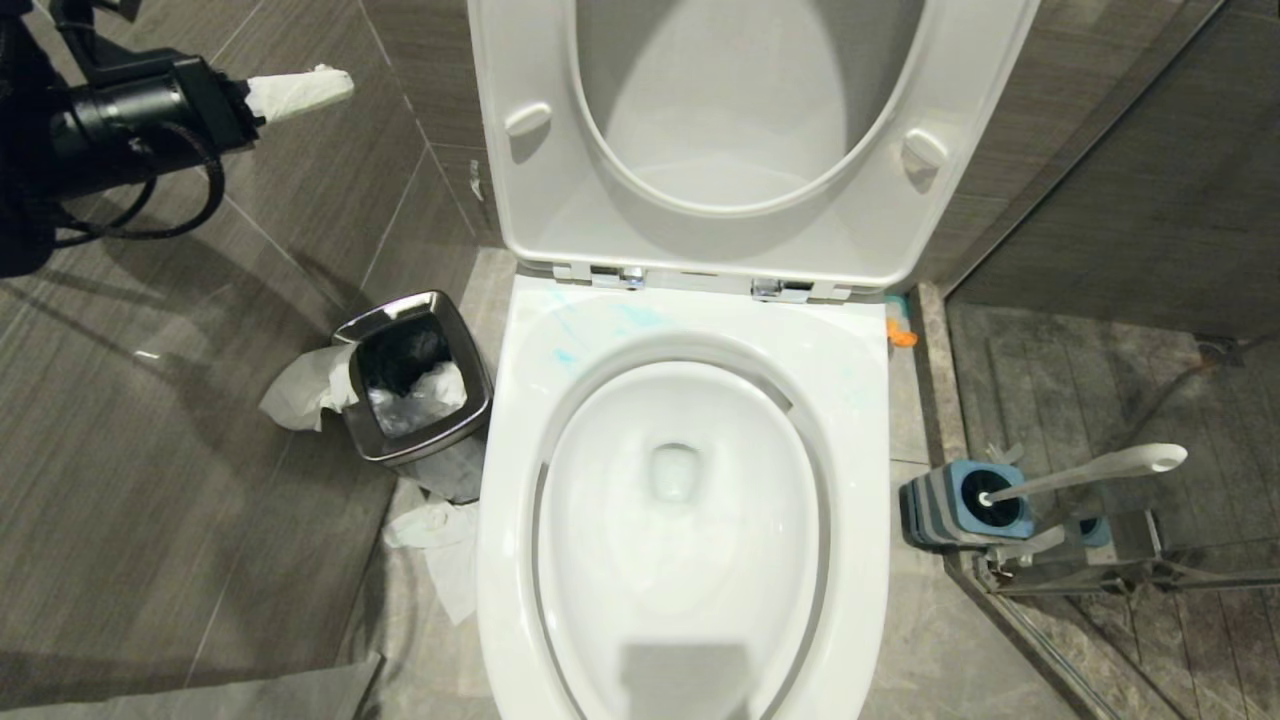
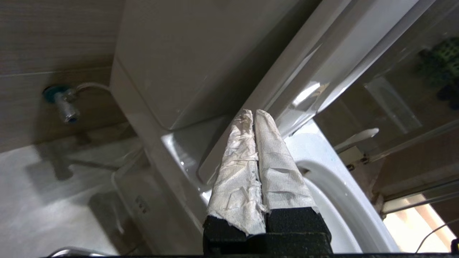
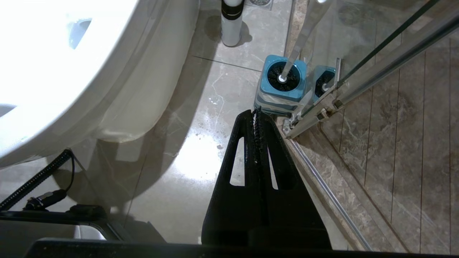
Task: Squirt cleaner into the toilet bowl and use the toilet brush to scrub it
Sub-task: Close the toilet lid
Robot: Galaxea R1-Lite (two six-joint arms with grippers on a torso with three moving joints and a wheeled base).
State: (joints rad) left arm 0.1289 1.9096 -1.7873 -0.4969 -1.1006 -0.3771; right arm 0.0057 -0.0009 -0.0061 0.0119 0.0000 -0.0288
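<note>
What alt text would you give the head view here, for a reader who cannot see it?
A white toilet bowl with seat and lid raised fills the centre, faint blue smears on its rear rim. The left gripper, fingers wrapped in white paper and shut, hangs at upper left above a steel bin; the toilet brush stands in its blue holder at right.

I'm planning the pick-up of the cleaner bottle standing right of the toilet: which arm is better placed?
Probably the right. Its pincer, shut and empty, hangs low over the floor on that side, with the cleaner bottle ahead beyond the brush holder. The left pincer is raised to the left of the toilet, near the wall.
</note>
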